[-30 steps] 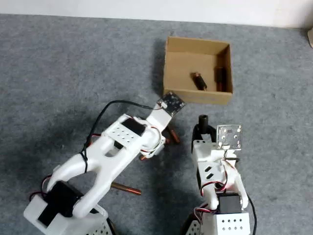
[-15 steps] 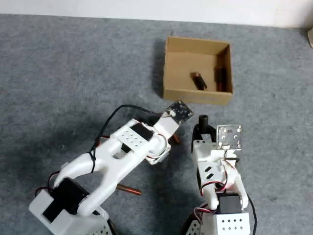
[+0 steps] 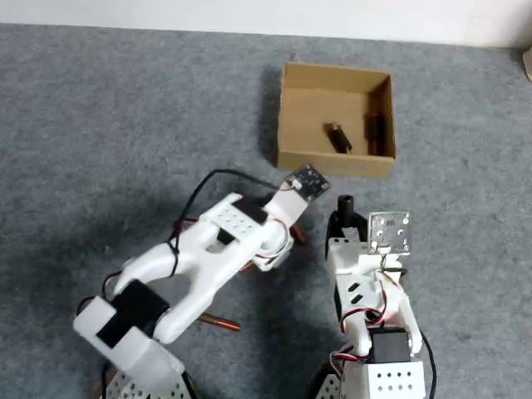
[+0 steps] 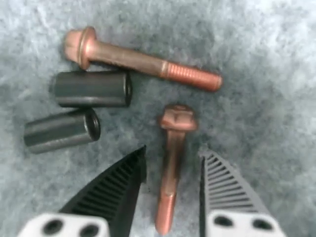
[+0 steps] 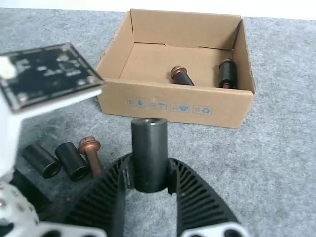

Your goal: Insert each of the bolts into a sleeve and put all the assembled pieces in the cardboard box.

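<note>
The right hand (image 5: 149,168) grips an upright sleeve (image 5: 149,145) just before the cardboard box (image 5: 173,106), which holds two assembled pieces (image 5: 181,75) (image 5: 227,73). The left hand (image 4: 172,150), jaws narrowly apart, straddles a bolt (image 4: 177,121) on the bench (image 4: 271,74) near the box's front.

Two sleeves (image 4: 91,89) and a second bolt (image 4: 140,59) crowd the straddled bolt (image 4: 173,158); carpet (image 4: 266,123) flanks its other side.
</note>
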Robot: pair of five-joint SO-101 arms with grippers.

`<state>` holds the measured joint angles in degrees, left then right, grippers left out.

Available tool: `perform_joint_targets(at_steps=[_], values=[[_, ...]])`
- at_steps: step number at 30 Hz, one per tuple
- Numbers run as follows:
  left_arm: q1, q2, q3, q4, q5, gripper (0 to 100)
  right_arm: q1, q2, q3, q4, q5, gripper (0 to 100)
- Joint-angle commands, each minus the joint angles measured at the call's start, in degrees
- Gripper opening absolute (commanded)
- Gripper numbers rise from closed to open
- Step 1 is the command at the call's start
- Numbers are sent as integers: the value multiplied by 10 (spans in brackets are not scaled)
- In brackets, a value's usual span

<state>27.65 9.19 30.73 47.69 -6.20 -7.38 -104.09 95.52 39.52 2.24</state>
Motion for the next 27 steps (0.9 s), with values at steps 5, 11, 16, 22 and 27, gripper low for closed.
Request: perform_joint_targets(at_steps=[5,11,16,22,27], values=[[-12,25,-51,41,-2,155,3,-7,8,-16,-3,5],[-12,20,-52,64,-3,10,3,-7,8,-16,-3,5],[-12,15,-56,79,-1,5,3,-7,8,-16,-3,5],[-12,-103,-12,84,1,5,3,-7,8,-16,-3,5],[0,-282,53,84,34,5,3,-7,8,-16,-4,5]])
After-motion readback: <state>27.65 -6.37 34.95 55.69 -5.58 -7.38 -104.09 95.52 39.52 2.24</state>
